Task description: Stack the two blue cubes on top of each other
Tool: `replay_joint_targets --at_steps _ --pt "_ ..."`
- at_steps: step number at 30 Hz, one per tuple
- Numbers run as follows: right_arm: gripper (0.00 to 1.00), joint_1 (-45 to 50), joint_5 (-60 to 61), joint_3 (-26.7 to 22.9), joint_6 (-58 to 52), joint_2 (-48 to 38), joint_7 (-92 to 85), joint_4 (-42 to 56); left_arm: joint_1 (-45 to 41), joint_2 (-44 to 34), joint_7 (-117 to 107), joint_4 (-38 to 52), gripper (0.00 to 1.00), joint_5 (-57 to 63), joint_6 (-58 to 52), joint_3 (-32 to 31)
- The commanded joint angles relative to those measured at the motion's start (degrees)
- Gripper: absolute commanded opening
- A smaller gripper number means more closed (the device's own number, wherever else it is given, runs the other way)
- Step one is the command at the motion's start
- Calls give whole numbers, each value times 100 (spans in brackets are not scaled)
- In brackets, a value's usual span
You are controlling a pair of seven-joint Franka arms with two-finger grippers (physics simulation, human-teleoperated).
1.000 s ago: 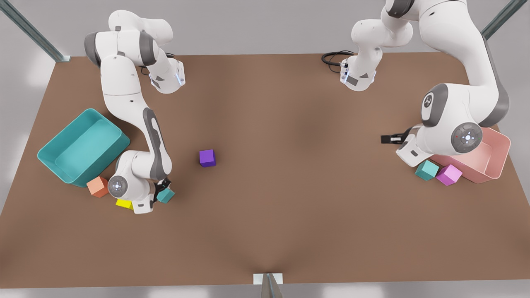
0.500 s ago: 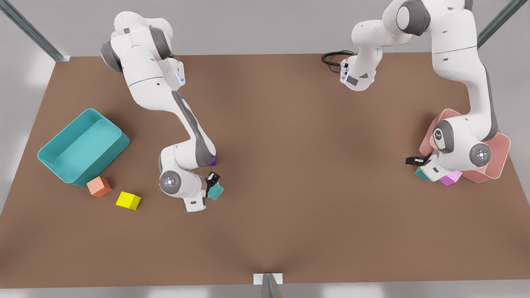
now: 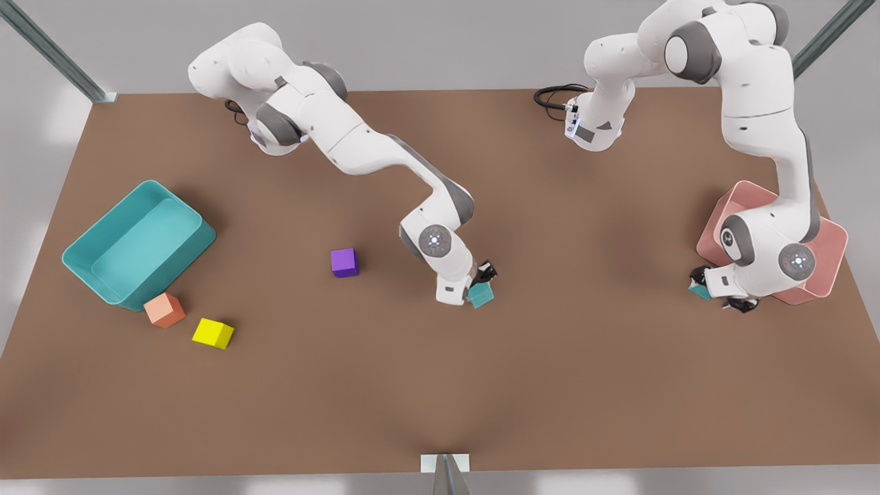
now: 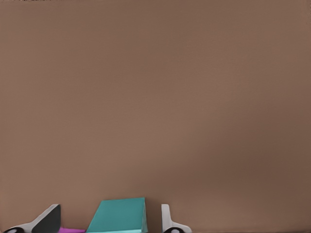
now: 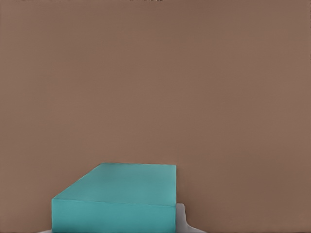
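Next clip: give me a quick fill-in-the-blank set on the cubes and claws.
1. The held cube in the right claw is coloured ___.
2. The open left claw straddles the other blue cube beside the ___ bin.
3. The yellow cube lies nearest the ___ cube.

Missing words: blue; pink; orange

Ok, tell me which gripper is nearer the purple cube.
Right. The right gripper, holding a blue cube, is mid-table near the purple cube; the left gripper is far off beside the pink bin.
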Motion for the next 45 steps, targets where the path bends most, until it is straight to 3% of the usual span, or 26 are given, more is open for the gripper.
replay_joint_targets --at_steps 1,5,7,9,18,37,40,45 --pt "55 107 434 -116 427 213 4006 235 32 43 2436 -6 100 -7 218 10" --pt "56 125 434 -81 602 310 4243 358 32 60 1259 -24 100 20 -108 133" --pt "68 125 443 -46 638 319 4252 358 41 60 670 -24 100 20 -169 133" --pt "100 134 452 -37 699 354 4331 367 32 60 -112 -24 100 20 -301 142" --pt "100 134 487 7 893 407 4279 376 41 87 -1264 -41 100 37 -468 151" --pt "100 213 495 279 937 679 4059 376 217 474 -1510 11 100 55 -178 159" --pt "100 134 513 605 489 600 4059 411 217 491 -1510 11 100 55 -178 212" --pt "100 81 540 613 286 539 3866 472 252 526 -1493 11 100 46 -204 291"
